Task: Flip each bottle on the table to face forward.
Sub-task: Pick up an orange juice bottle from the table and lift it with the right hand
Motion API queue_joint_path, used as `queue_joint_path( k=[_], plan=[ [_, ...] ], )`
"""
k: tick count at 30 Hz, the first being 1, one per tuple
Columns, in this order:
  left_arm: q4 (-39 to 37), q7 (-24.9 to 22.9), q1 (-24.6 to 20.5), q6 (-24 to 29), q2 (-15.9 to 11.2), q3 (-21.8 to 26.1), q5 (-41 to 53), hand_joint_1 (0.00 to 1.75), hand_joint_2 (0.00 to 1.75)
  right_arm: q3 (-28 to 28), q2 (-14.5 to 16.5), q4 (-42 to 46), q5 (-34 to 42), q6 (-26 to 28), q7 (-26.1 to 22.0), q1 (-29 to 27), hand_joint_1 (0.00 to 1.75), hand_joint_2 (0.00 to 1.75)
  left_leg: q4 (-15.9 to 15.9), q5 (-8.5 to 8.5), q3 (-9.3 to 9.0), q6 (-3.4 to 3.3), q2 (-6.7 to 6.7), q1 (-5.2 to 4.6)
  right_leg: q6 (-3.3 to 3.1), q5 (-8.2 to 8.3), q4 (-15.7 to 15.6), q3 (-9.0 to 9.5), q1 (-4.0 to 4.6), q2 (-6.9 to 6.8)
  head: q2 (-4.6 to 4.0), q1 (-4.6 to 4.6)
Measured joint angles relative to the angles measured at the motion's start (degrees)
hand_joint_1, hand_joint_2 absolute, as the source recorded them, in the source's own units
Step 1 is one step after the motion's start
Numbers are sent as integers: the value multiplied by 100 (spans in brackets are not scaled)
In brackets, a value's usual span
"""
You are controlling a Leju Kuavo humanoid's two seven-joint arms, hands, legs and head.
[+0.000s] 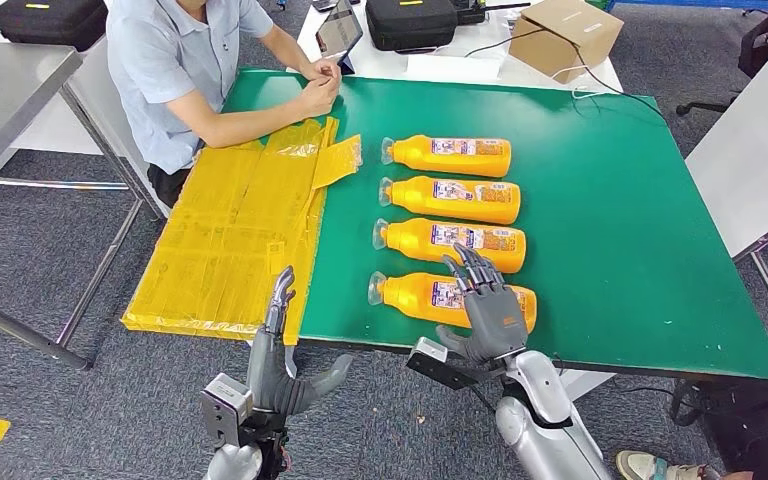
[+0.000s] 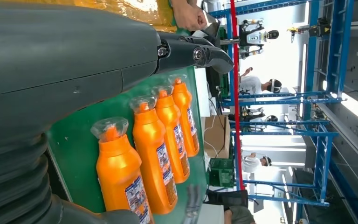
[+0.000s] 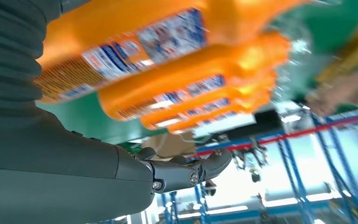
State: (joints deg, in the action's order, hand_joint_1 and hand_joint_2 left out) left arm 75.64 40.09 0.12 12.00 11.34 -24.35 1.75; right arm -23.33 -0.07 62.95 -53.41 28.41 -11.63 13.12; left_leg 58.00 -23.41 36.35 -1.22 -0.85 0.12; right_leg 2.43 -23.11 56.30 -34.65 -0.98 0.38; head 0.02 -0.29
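Note:
Four orange bottles lie in a row on the green table, clear caps pointing left and labels up: the farthest bottle, the second bottle, the third bottle and the nearest bottle. My right hand hovers over or touches the label end of the nearest bottle, fingers spread and straight. Seen from the right wrist, that bottle passes close by the right hand with the thumb held away from it. My left hand is open above the table's front edge. The left wrist view shows the row of bottles.
A crumpled yellow plastic sheet covers the table's left end. A person sits at the far left with hands on the table. A cardboard box, a tablet and a black case stand behind the table.

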Motion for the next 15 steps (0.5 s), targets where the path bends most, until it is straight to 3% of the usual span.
queue_joint_path(
  k=[7, 15],
  plan=[
    [-27, 0, -38, -68, 0, -2, 2, 0, 175, 213, -44, -802, -204, 341, 79, 266, 0, 175, 0, 0, 0, 0, 0, -1, 0, 1, 0, 0, 0, 0, 0, 1],
    [-67, 0, -79, -77, 0, -9, 1, 0, 175, 340, -52, -1082, -230, 360, 54, 417, 0, 175, 0, 0, 0, 0, 0, 0, 0, 0, 1, -1, 1, 0, 0, 1]
  ],
)
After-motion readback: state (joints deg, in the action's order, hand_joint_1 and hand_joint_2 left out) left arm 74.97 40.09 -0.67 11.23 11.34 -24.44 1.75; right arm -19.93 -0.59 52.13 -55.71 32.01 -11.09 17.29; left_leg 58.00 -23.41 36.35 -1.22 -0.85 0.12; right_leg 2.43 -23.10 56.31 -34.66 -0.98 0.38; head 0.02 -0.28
